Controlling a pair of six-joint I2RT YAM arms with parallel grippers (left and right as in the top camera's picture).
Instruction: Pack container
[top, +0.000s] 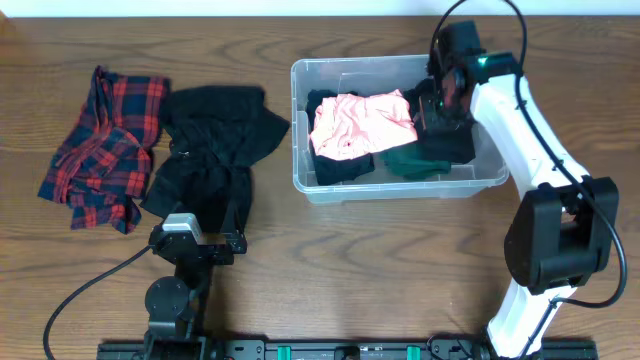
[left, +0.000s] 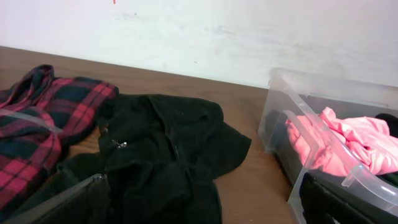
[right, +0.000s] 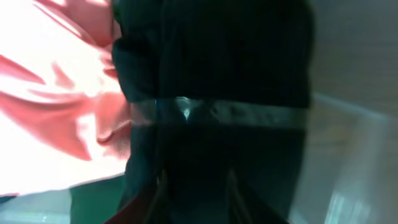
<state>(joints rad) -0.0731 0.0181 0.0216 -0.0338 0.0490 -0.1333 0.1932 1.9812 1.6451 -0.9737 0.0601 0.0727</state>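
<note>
On the brown wood-grain table (top: 350, 260), which runs back to a plain white wall (left: 217, 31), I have the clear, see-through rectangular plastic container (top: 400, 186) sitting right of centre toward the far edge. Inside it a crumpled pink garment (top: 360, 122) lies in the middle over darker cloth, a dark green piece (top: 415, 162) sits against the near wall, and a black piece (top: 447, 146) fills the right end. My right gripper (top: 441, 108) is down inside the container at that right end, on the black cloth. The right wrist camera shows almost nothing but dark fabric with pink at its left, so I cannot tell how the jaws stand. My left gripper (left: 199, 186) is raised at the near left of the table with its fingers spread wide and nothing between them, facing a rumpled black garment (top: 215, 140). A red and navy plaid shirt (top: 105, 145) lies touching that garment's left side, well apart from the container.
</note>
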